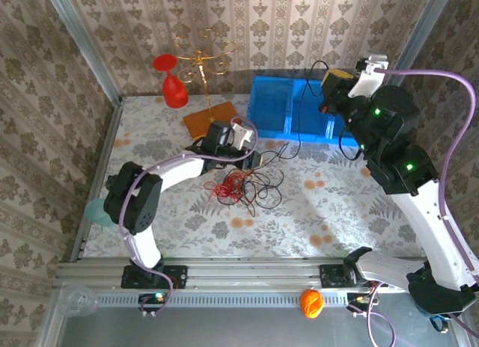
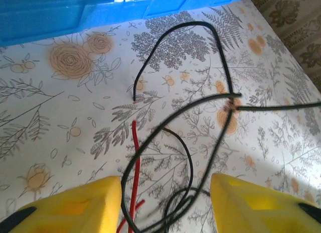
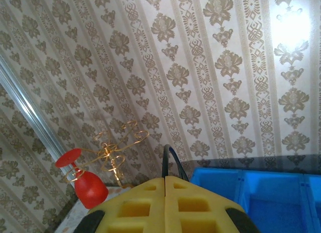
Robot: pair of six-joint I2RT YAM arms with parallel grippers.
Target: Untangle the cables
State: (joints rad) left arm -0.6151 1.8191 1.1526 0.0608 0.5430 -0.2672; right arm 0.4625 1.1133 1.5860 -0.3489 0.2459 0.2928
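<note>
The left gripper, jaws parted, hangs directly over the cables beside the blue bin, while the right gripper pinches a black cable above it.

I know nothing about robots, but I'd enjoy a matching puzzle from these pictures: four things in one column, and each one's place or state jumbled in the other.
Things:
A. left pincer
B. right pincer
C. red glass
D. orange ball

Place or state:
1. on the grey ledge at the near edge
2. shut on a black cable
3. open above the cables on the table
4. beside the gold stand, far left corner

Pairs: A-3, B-2, C-4, D-1
</note>
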